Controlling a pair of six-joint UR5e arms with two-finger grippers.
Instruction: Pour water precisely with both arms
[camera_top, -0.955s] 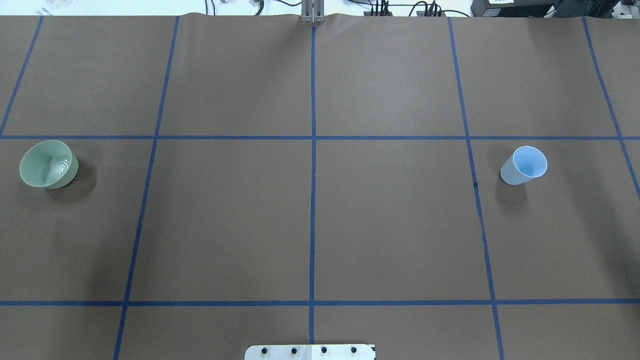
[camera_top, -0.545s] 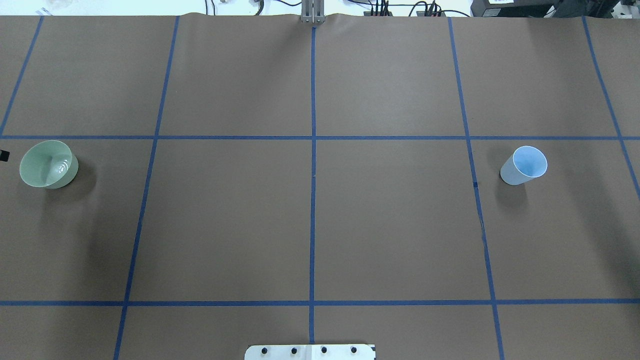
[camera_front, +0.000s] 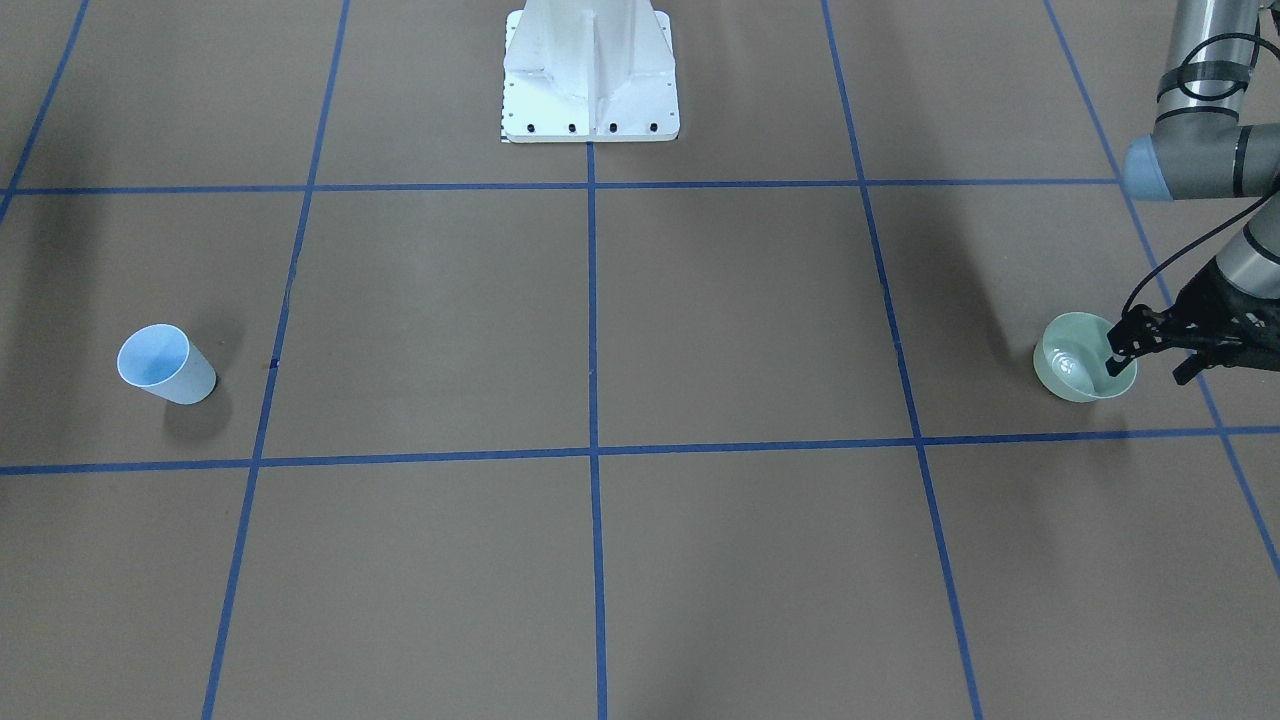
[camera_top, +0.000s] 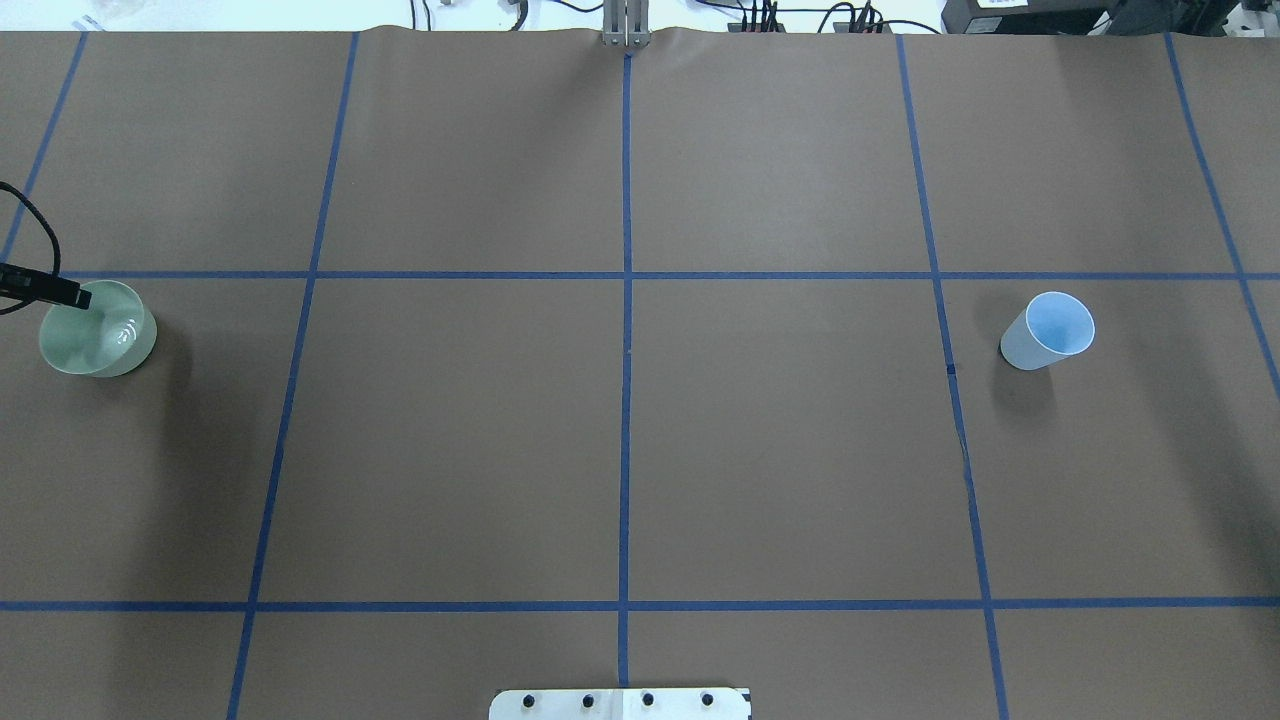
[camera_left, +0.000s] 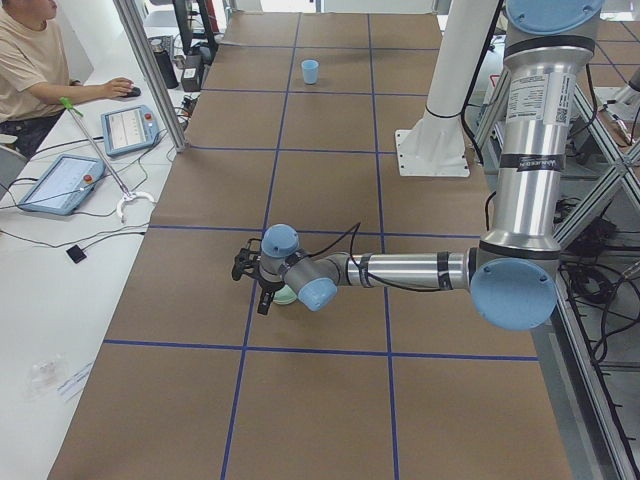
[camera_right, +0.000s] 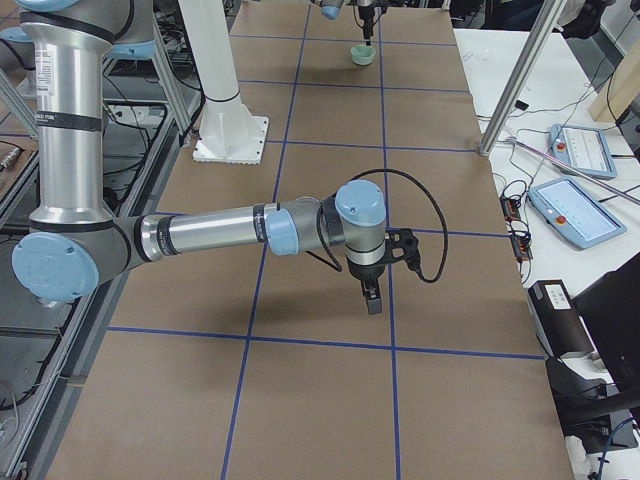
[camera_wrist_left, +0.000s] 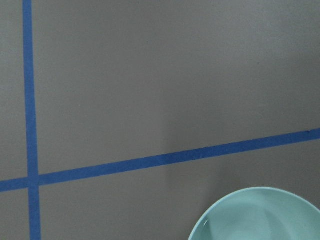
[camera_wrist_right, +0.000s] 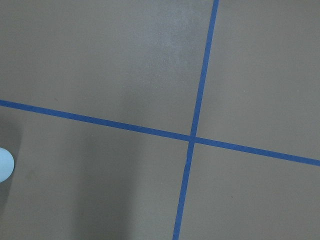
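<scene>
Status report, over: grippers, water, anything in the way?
Left gripper open at rim of green bowl. Right gripper short of blue cup, state unreadable. Water in bowl, unpoured. Nothing seen between bowl and cup.

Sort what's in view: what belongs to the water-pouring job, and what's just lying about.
Belongs to the job:
green bowl
water in it
blue cup
left gripper, at the bowl's rim
right gripper

Just lying about:
white pedestal
touchscreen pendant on the side bench
seated person

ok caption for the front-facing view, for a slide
Left gripper open at the rim of the green bowl; blue cup stands alone, far off.
</scene>
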